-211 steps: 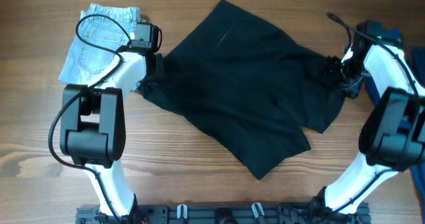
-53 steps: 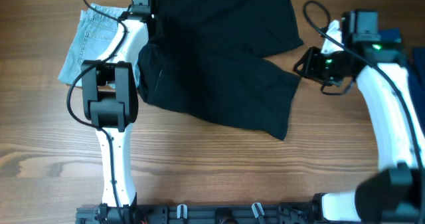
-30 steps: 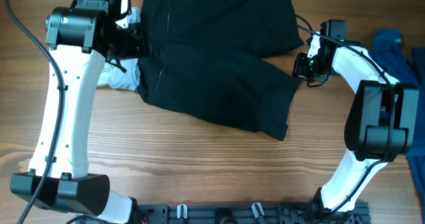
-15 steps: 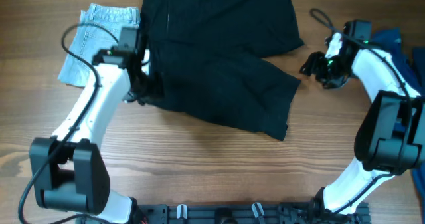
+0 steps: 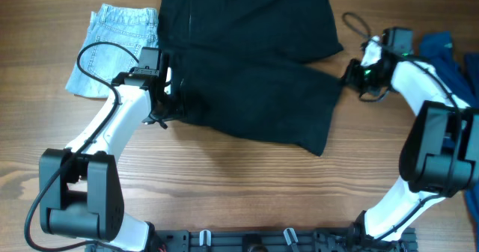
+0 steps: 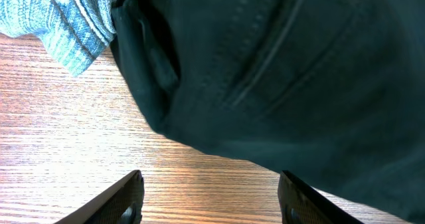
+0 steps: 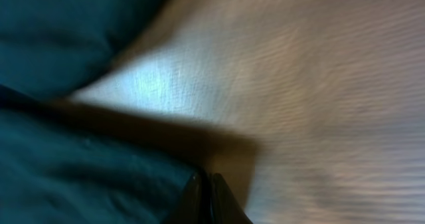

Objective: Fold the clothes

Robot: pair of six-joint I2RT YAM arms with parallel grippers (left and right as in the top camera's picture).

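Observation:
The black shorts (image 5: 254,72) lie spread flat, waistband to the left and both legs pointing right. My left gripper (image 5: 168,102) sits at the waistband's lower left corner. In the left wrist view it (image 6: 211,187) stands open over bare wood, with the black shorts (image 6: 299,71) just ahead. My right gripper (image 5: 350,74) is at the hem corner of the near leg. In the right wrist view it (image 7: 204,192) is shut, the black shorts (image 7: 80,177) running up to its fingertips. Pale denim shorts (image 5: 112,46) lie partly under the black ones.
A royal-blue garment (image 5: 443,54) lies at the right edge behind the right arm. The denim hem (image 6: 66,24) shows at the top left of the left wrist view. Wooden table (image 5: 224,192) stretches in front of the shorts.
My right gripper opened, moved left to the near leg's hem corner and shut; that corner now reaches up toward it. My left gripper shifted slightly along the waistband and opened.

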